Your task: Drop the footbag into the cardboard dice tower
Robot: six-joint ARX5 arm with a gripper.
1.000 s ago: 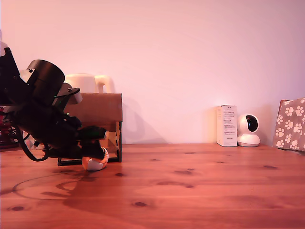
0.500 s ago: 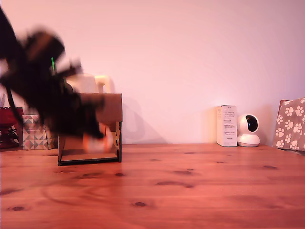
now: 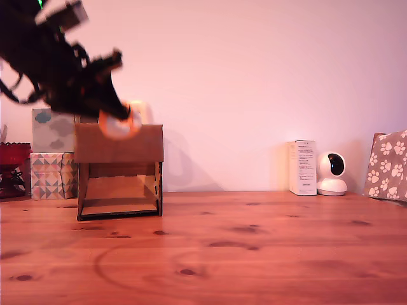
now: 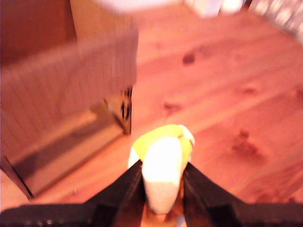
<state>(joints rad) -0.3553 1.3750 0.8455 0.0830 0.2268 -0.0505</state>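
Note:
The footbag (image 3: 119, 123), a small orange and white ball, is pinched in my black gripper (image 3: 113, 117), which is shut on it. In the exterior view it hangs in front of the top edge of the cardboard dice tower (image 3: 121, 171), above the solid upper front panel. The tower's lower part is open at the front and looks empty. In the blurred wrist view the footbag (image 4: 163, 165) sits between my two dark fingers (image 4: 124, 189), and the cardboard dice tower (image 4: 61, 94) is to the left of it and further up the picture.
Patterned tissue boxes (image 3: 52, 152) are stacked behind the tower at the exterior view's left, by a red object (image 3: 13, 168). A white carton (image 3: 303, 167), a white camera (image 3: 332, 173) and a paw-print box (image 3: 388, 165) stand at the right. Bare wooden tabletop (image 3: 254, 248) fills the front.
My gripper has risen with the footbag from the table in front of the tower's open lower part up to the level of the tower's top edge.

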